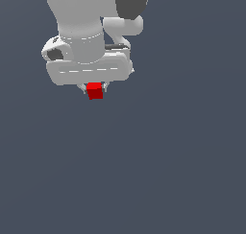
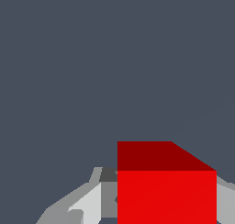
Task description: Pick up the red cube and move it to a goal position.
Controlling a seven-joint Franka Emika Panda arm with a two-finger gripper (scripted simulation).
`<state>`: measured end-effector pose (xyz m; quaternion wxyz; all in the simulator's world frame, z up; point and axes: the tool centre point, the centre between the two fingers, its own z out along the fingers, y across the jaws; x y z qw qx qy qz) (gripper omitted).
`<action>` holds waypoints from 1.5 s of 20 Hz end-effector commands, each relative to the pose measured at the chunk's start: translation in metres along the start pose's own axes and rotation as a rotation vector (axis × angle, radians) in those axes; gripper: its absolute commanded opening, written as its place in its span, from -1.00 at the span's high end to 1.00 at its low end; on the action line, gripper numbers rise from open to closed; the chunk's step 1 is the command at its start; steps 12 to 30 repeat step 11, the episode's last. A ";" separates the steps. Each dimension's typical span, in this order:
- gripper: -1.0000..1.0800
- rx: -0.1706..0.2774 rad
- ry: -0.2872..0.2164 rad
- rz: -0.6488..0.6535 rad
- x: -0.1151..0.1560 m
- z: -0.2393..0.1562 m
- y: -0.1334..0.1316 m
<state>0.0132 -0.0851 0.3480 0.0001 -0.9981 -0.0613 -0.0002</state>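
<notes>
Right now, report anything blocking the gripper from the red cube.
Nothing visible does. The red cube already sits between the fingers of the gripper, one finger on each side. No goal marker shows in either view.

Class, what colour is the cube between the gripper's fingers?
Plain bright red: the red cube shows best in the wrist view.

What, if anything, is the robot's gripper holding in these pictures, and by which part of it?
The gripper holds the red cube between its two fingers, one finger against each of two opposite side faces. The cube's lower part sticks out below the fingertips.
</notes>
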 end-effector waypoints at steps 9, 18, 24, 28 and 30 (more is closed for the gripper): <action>1.00 0.000 0.000 -0.001 0.004 -0.012 0.006; 1.00 0.000 0.000 -0.001 0.004 -0.012 0.006; 1.00 0.000 0.000 -0.001 0.004 -0.012 0.006; 1.00 0.000 0.000 -0.001 0.004 -0.012 0.006; 1.00 0.000 0.000 -0.001 0.004 -0.012 0.006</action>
